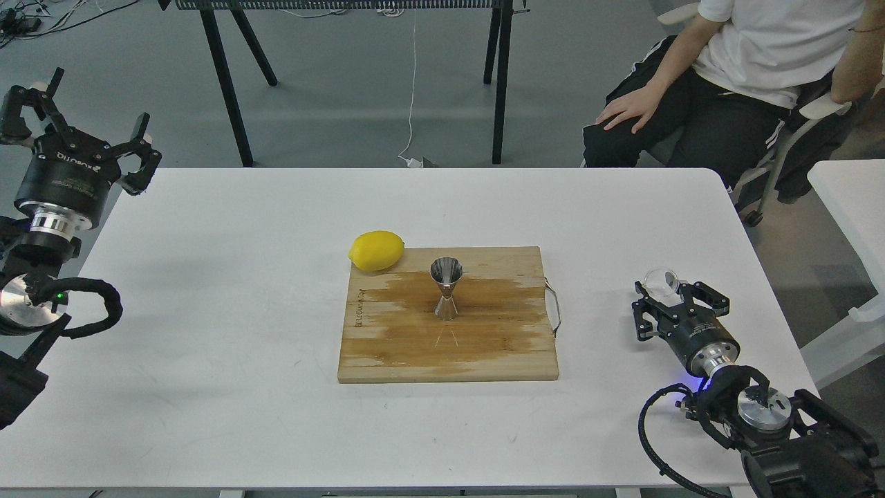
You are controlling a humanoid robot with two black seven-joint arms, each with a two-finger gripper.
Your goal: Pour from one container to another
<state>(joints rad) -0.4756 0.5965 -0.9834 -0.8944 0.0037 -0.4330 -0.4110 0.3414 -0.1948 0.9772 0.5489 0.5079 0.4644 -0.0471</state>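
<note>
The shiny steel jigger [446, 288] stands upright in the middle of the wooden cutting board [484, 346]. At the right side of the table, my right gripper [669, 290] holds the small clear glass cup [660, 280] low over the white table [207, 332], well right of the board. The cup's rim faces up and away from me; whether it touches the table is unclear. My left gripper [86, 114] hangs open and empty beyond the table's far left corner.
A yellow lemon [377, 250] lies at the board's far left corner. A metal handle [555, 304] sticks out from the board's right edge. A seated person [726, 76] is behind the table's far right, and a black-legged table [235, 83] stands beyond.
</note>
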